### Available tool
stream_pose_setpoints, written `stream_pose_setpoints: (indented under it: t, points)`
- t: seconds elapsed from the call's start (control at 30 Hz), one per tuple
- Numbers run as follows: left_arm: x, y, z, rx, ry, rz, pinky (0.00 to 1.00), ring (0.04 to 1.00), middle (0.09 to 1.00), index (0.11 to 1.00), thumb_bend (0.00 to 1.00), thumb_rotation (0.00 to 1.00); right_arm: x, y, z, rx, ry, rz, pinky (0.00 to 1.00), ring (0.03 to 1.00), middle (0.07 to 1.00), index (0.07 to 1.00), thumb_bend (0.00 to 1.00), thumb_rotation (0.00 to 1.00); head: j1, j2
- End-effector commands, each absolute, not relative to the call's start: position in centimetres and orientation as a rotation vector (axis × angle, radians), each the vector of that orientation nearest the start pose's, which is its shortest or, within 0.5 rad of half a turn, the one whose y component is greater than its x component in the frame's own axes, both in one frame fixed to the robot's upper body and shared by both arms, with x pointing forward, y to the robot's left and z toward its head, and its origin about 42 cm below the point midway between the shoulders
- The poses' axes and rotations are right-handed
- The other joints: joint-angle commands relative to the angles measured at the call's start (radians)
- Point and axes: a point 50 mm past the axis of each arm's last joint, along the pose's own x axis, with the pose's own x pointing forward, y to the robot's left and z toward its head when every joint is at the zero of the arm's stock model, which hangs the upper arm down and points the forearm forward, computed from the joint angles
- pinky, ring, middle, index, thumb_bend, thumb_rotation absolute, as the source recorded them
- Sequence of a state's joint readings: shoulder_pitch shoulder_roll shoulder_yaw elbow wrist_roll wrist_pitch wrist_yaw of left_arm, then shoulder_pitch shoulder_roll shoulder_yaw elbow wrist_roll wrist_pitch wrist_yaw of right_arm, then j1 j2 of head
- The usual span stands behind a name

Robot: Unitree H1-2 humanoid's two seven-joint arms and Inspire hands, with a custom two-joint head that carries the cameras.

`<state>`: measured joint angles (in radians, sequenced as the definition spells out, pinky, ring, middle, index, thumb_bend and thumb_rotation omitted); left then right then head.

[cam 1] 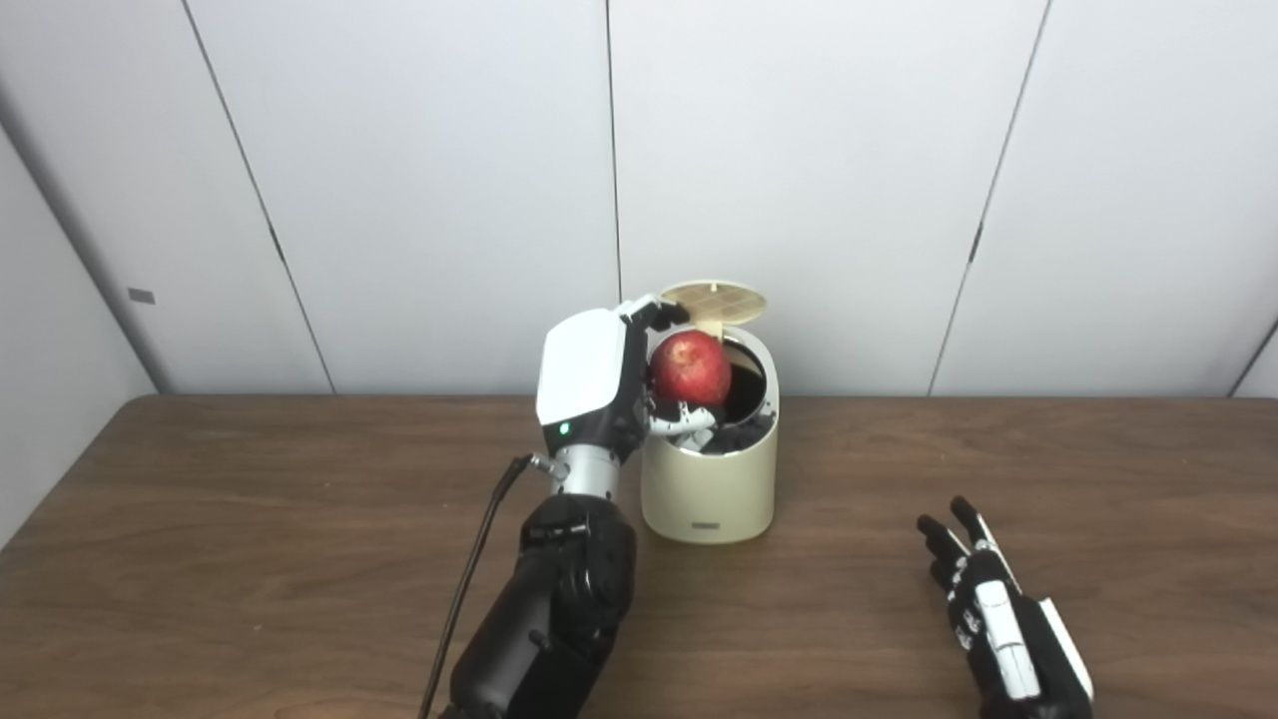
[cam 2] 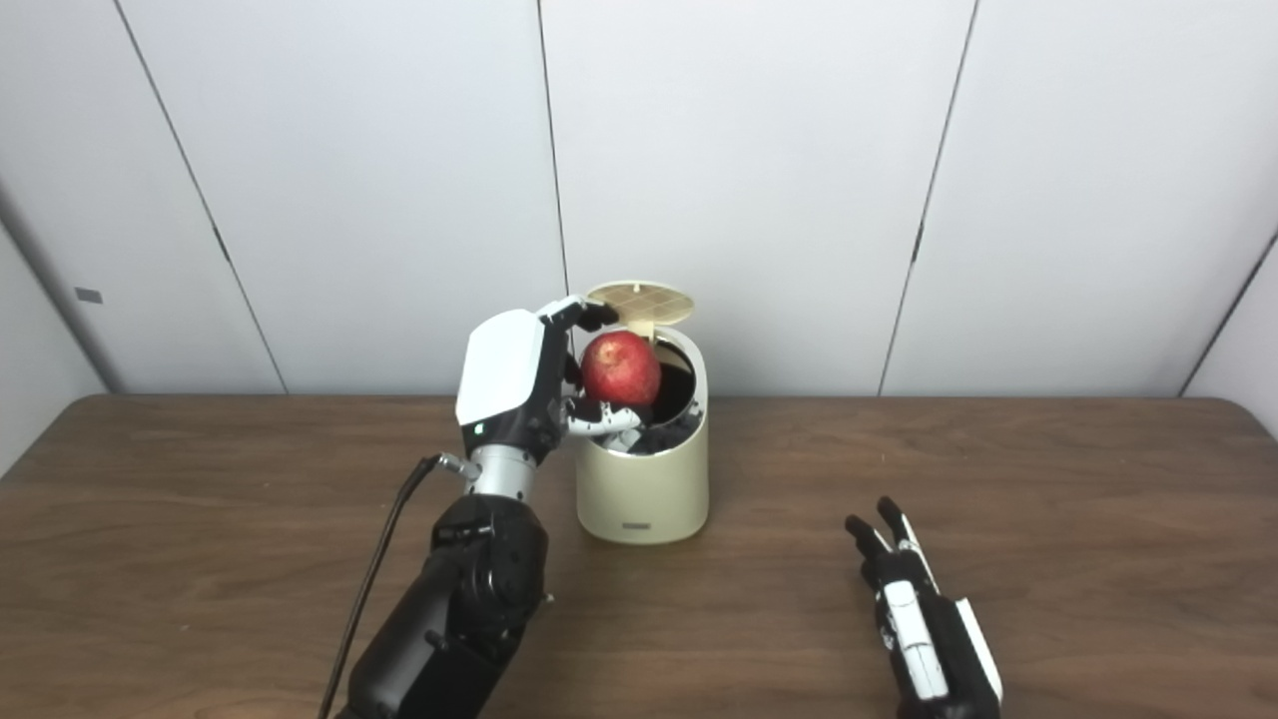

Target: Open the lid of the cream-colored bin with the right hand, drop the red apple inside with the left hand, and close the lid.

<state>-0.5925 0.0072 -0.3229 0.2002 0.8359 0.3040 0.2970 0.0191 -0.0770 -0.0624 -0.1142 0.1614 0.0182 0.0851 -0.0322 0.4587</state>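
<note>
I see my left hand up beside the cream-colored bin. Its fingers are curled around the red apple and they are opening to let it go. The back of this hand is a smooth white shell with a tiny green light near the wrist. The arm under it is black and bumpy, and a thin black cable hangs from the wrist.

The apple is round and shiny, red with small pale speckles. It sits right over the open mouth of the bin, on the left side of the rim. It is not down inside.

The bin is a small round tub with smooth, plain walls and a little label low on the front. Inside it looks dark. Its lid is flipped up at the back, a flat round disc with a grid of fine lines on the underside. The top fingertip of my left hand is just beside the lid's edge; I cannot tell if it touches.

My right hand lies low over the table, well apart from the bin, on the right. Its black fingers are stretched out straight and a little apart, and it holds nothing. White strips run along the fingers.

The table is dark brown wood with long wavy grain. Behind it stands a wall of big flat white panels with thin dark seams between them.
</note>
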Motion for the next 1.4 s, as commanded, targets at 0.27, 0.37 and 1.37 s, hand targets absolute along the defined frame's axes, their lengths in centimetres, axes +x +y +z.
stream_pose_setpoints:
  t: [0.27, 0.37, 1.37]
  points:
    - [43.04, 9.06, 25.14, 0.936, -0.407, 0.118, 0.60, 0.753, 0.804, 0.724, 0.99, 0.00, 28.11, -24.49, 13.44, 0.076, -0.135, 0.043, 0.99, 0.963, 0.902, 0.971, 0.65, 0.84, -0.002, 0.000]
    - [43.03, 9.04, 25.19, 0.937, -0.408, 0.115, 0.61, 0.751, 0.797, 0.718, 0.99, 0.00, 28.16, -24.57, 13.37, 0.076, -0.137, 0.042, 1.00, 0.973, 0.908, 0.973, 0.65, 0.84, -0.002, 0.000]
    - [42.69, 8.64, 25.86, 0.624, -0.255, 0.025, 0.46, 0.542, 0.620, 0.656, 0.91, 0.00, 28.64, -24.86, 12.75, 0.072, -0.134, 0.030, 1.00, 0.977, 0.905, 0.979, 0.64, 0.83, -0.002, 0.009]
